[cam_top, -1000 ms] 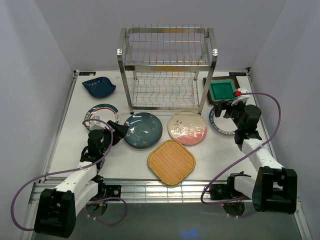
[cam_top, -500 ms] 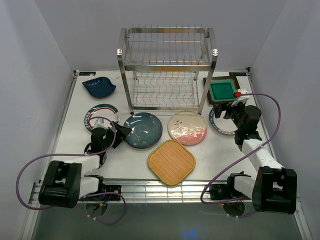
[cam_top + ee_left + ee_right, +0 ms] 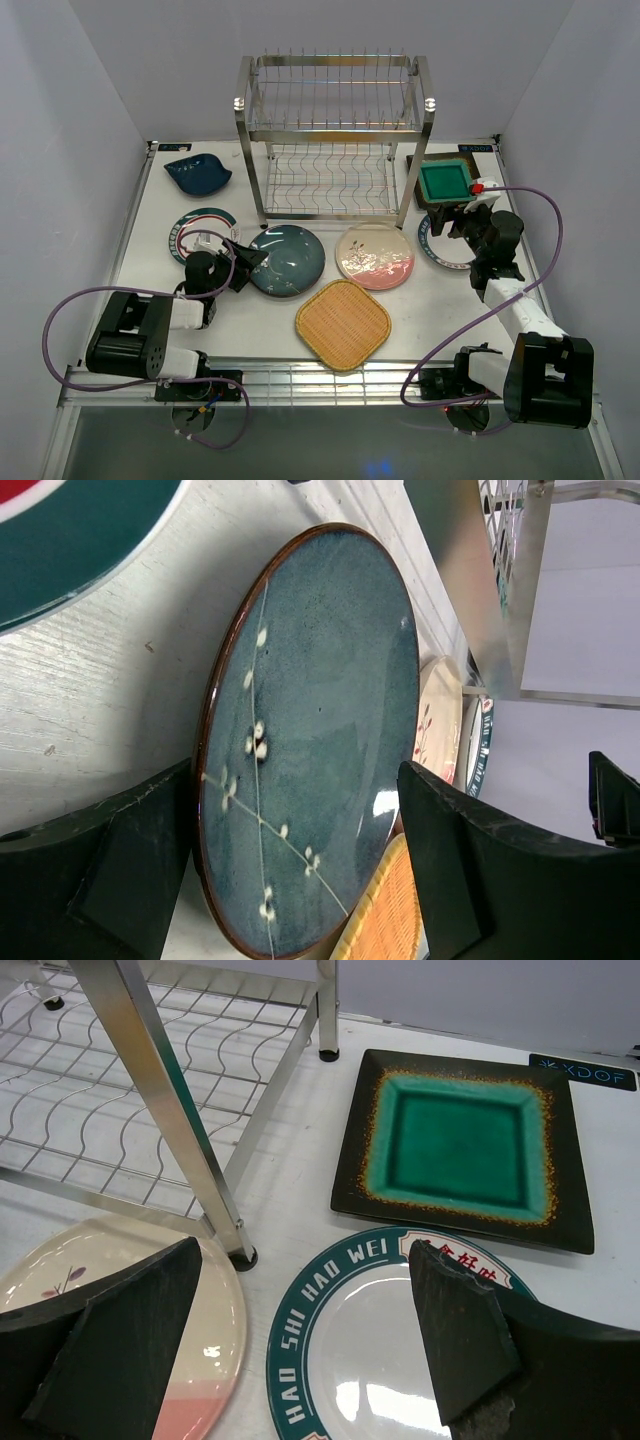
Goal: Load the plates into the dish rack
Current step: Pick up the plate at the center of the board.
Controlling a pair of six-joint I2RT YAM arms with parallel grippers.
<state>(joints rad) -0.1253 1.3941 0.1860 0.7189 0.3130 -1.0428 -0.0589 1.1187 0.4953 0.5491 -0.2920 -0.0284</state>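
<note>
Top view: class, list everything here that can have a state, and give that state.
Rack, upright, both shelves empty.
Blue round plate, lying flat.
Pink flower plate, lying flat.
Orange woven plate, lying flat.
Green square plate, lying flat.
Leaf-shaped plate, lying flat.
Left white plate, lying flat.
Right white plate, lying flat.
Left tool, open.
Right tool, open.

The dish rack (image 3: 335, 140) stands at the far edge of the desk (image 3: 440, 310). Left of it, by the far left corner, lies the leaf-shaped dish (image 3: 197, 173), with a rimmed plate (image 3: 200, 225) before that. Right of the rack lies the square plate (image 3: 444, 181), with a second rimmed plate (image 3: 432, 243) just before it. Before the rack, the left round plate (image 3: 290, 260) and right round plate (image 3: 374, 255) lie side by side. The woven plate (image 3: 342, 323) lies before them, nearest the near edge.
</note>
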